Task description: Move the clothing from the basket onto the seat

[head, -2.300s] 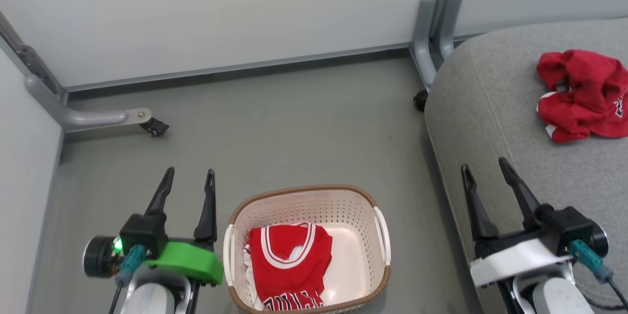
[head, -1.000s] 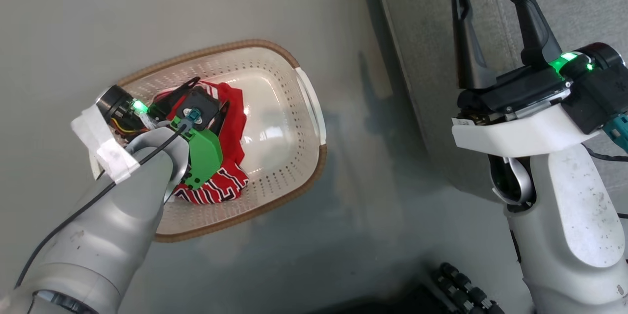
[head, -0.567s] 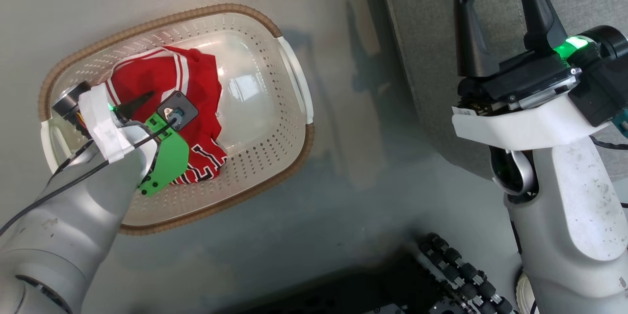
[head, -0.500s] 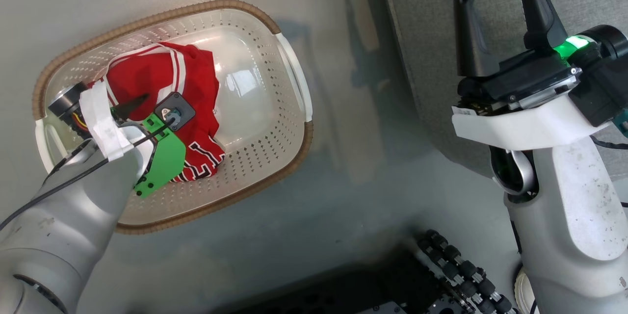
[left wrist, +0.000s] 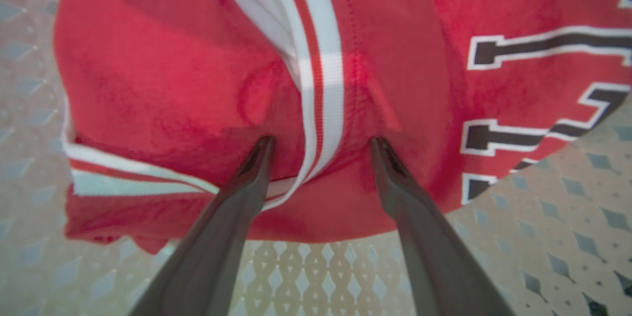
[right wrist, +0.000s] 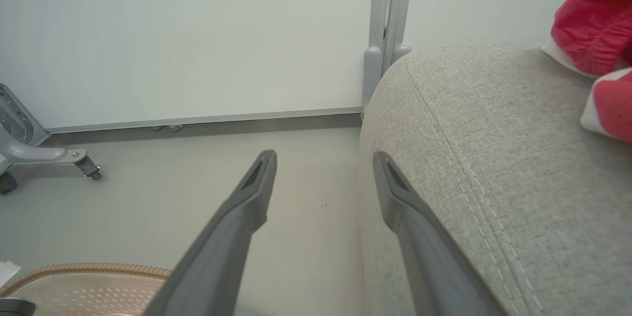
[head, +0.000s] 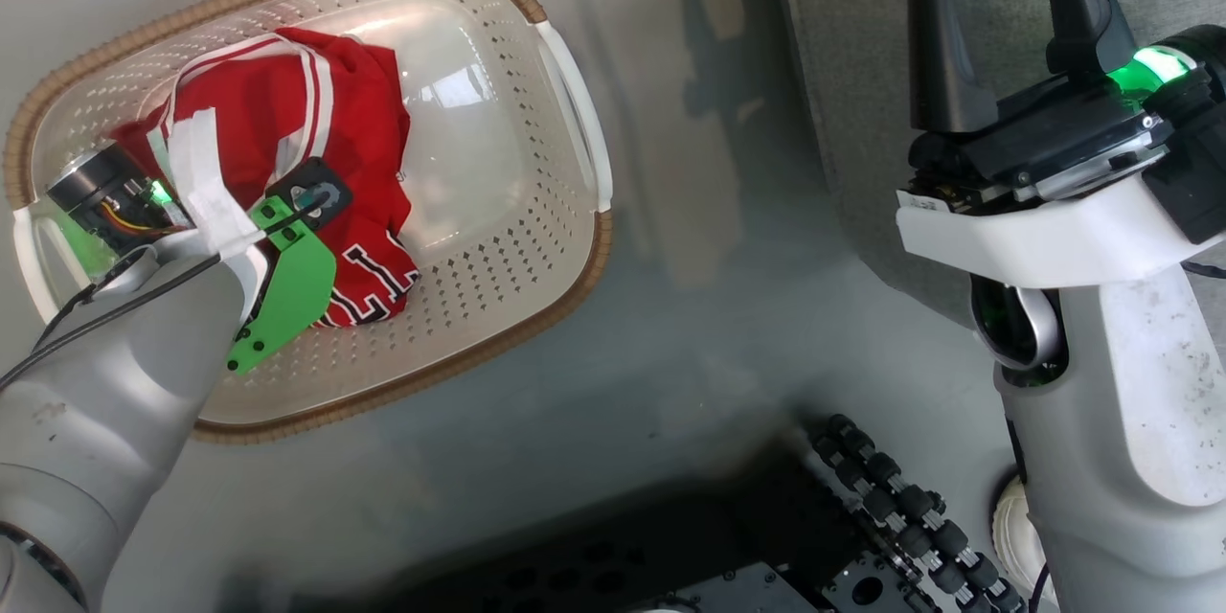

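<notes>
Fingers of the left gripper (left wrist: 321,145) are spread wide, tips on the jersey (left wrist: 163,74) either side of its white-striped trim. Looks soft, light and floppy, so I'd pinch that bunched fold between them. Red, black-and-white lettering, crumpled in the basket (head: 498,249). Right gripper (right wrist: 323,158) gapes empty beside the seat (right wrist: 493,168).

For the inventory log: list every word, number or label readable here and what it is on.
Jersey: black, white-edged block letters, cut off and folded; no whole word legible.
White sticker below the right gripper: too small to read.
</notes>
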